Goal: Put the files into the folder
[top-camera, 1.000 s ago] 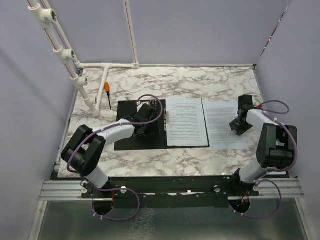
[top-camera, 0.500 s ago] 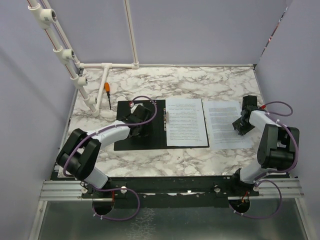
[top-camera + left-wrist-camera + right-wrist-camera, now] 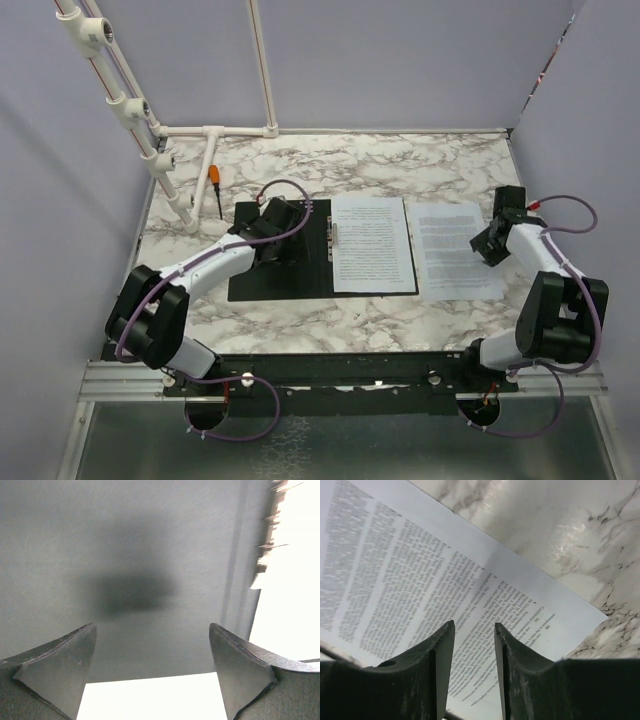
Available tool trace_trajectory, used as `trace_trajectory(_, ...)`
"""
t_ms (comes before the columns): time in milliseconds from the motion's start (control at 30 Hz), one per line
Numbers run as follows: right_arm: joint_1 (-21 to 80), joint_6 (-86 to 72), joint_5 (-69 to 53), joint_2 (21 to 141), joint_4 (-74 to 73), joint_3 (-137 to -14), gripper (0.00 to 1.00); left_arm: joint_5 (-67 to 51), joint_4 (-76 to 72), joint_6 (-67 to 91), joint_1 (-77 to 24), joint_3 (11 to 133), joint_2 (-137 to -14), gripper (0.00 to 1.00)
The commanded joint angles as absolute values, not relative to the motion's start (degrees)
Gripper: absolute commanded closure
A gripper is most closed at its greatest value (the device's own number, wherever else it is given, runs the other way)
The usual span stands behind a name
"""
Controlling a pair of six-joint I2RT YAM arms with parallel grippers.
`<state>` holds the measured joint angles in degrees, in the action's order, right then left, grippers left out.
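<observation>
Files (image 3: pixel 372 245) lie inside the folder (image 3: pixel 290 285) and just right of it. Right fingers (image 3: pixel 440 670), narrowly parted and empty, should pinch the outer sheet (image 3: pixel 450 255) low at its edge; left fingers (image 3: pixel 60 665) gape over the folder.

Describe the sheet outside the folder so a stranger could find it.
On the marble table lies an open black folder. Right of it, flat on the marble, is a printed white sheet; its twin lies inside the folder, this one beside it.
</observation>
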<state>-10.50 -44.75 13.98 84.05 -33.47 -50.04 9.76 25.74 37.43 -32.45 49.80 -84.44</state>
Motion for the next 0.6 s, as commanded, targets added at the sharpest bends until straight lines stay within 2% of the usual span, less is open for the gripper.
trace_trajectory(0,-10.82,-41.82,13.78,79.67,-37.06,-55.16,0.57,4.29,27.43,36.16,-32.17,57.97,-82.73,0.06)
trace_trajectory(333,-10.94,-36.24,10.35,80.67,-35.99,-63.17,0.49,-6.79,27.32,37.02,-33.85,74.68,-90.28,0.06)
trace_trajectory(567,-11.45,-31.73,9.30,80.84,-33.90,-66.17,0.27,-11.22,23.50,39.63,-39.81,86.15,-99.35,0.06)
